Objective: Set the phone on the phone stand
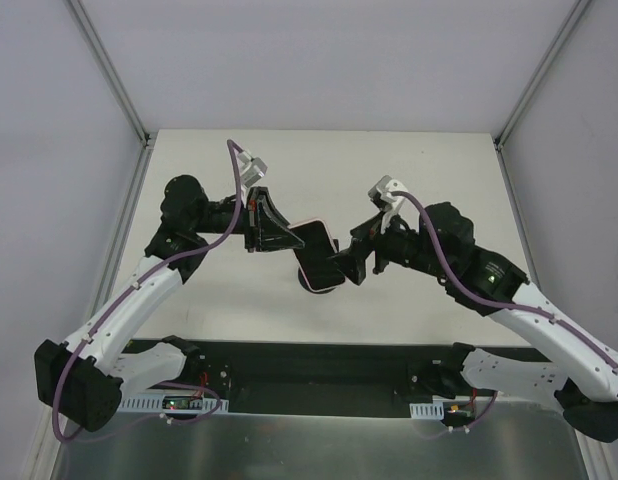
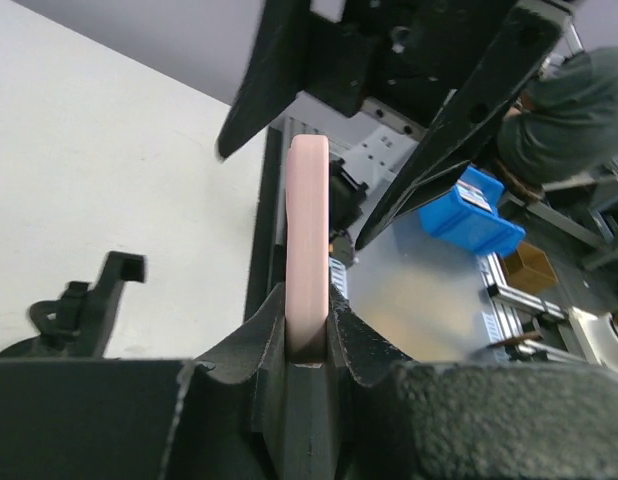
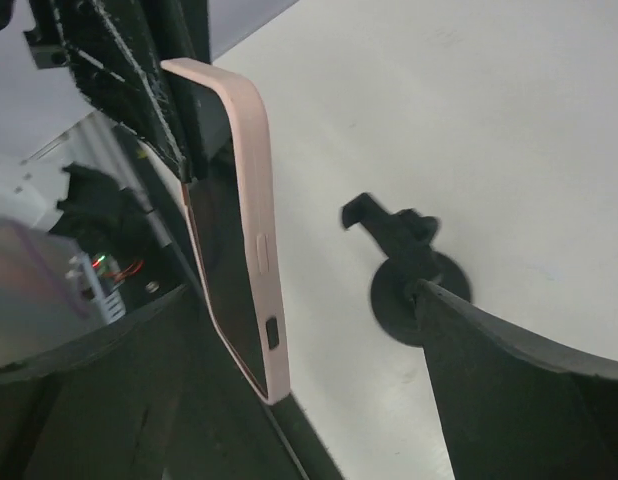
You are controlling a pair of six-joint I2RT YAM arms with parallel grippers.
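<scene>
I am holding the phone up in the air over the middle of the table, turned edge-on so its pink rim is showing. The phone stand is sitting on the tabletop just below and beside it, apart from it. Bare tabletop is lying open around the stand out to the table's far and side edges. My left gripper is clamping one end of the phone tightly. My right gripper is spreading its jaws wide on either side of the other end, gripping nothing.
</scene>
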